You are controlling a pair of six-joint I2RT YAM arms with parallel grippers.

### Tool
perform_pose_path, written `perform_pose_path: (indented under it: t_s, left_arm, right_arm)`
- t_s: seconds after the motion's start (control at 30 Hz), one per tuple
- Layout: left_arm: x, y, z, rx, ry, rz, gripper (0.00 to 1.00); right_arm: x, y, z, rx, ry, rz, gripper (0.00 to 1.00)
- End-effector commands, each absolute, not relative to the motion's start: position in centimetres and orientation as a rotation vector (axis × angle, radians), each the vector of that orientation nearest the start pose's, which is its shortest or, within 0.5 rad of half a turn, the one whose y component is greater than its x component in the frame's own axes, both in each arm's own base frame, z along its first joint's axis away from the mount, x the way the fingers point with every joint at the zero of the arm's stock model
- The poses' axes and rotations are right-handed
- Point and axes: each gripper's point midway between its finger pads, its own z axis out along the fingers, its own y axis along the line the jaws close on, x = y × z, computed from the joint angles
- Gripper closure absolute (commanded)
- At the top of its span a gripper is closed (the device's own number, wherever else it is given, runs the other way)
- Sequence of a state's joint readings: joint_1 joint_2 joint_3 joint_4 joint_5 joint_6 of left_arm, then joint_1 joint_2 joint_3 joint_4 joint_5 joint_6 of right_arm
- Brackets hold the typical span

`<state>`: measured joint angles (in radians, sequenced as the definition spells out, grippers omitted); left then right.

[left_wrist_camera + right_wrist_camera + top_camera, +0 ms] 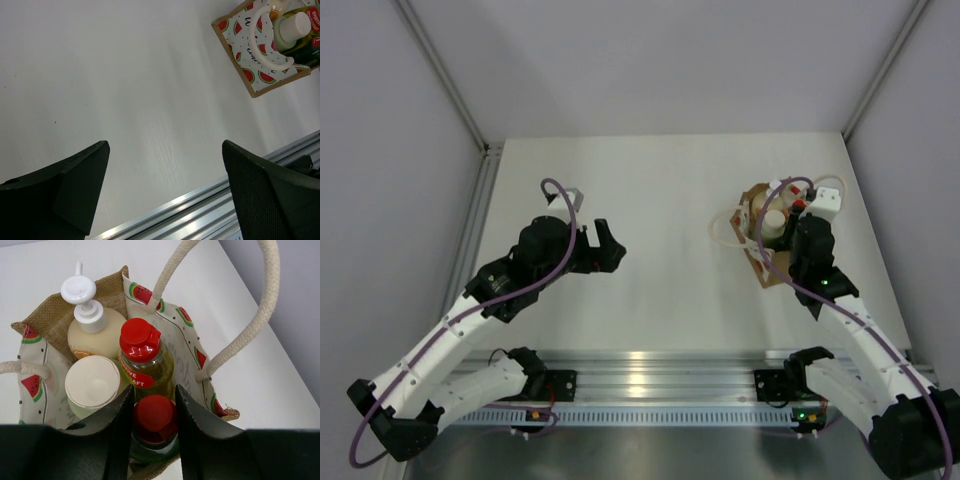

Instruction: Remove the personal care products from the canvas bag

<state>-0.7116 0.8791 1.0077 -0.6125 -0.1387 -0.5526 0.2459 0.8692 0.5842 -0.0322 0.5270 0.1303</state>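
Note:
The canvas bag (47,322) stands at the right of the table, with watermelon-print lining and white rope handles (245,335). In it stand a peach pump bottle (97,335), a cream cylinder (92,385), a yellow-green bottle with a red cap (142,357) and a dark green bottle with a red cap (154,415). My right gripper (154,390) reaches into the bag from above, and its fingers press both sides of the dark green bottle's cap. My left gripper (165,145) is open and empty over bare table at the left. The bag (240,55) also shows far off in the left wrist view.
In the top view the bag (760,268) sits near the table's right wall, under my right gripper (802,228). My left gripper (610,247) hovers left of centre. An aluminium rail (650,365) runs along the near edge. White walls close in the sides.

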Motion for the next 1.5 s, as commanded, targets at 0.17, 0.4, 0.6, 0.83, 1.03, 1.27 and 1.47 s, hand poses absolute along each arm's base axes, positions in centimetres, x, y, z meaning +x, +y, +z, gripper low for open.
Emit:
perform_pose_path:
  t_s: [0.17, 0.4, 0.6, 0.83, 1.03, 1.27, 1.47]
  left_arm:
    - [22.2, -17.5, 26.7, 0.082, 2.087, -0.573, 0.02]
    - [22.1, -14.1, 27.8, 0.06, 2.059, -0.403, 0.02]
    - [21.9, -11.7, 28.8, 0.068, 1.994, -0.302, 0.02]
    - [21.7, -9.2, 27.4, -0.006, 1.971, -0.2, 0.02]
    - [21.7, -9.5, 26.2, -0.015, 1.998, -0.209, 0.02]
    - [21.7, -9.7, 26.0, -0.015, 2.003, -0.216, 0.02]
    - [21.8, -9.7, 25.9, -0.017, 2.004, -0.215, 0.02]
  right_arm:
    - [32.3, -0.9, 21.2, 0.25, 1.772, -0.237, 1.0]
    - [32.5, -1.1, 24.3, 0.265, 1.707, -0.229, 1.0]
    - [32.8, -1.3, 26.8, 0.274, 1.662, -0.239, 1.0]
    - [32.6, -1.6, 29.6, 0.276, 1.608, -0.24, 1.0]
    - [32.1, -1.5, 32.1, 0.267, 1.576, -0.226, 1.0]
    - [31.7, -1.5, 35.5, 0.238, 1.564, -0.23, 1.0]
    - [31.3, -0.8, 38.8, 0.176, 1.552, -0.204, 1.0]
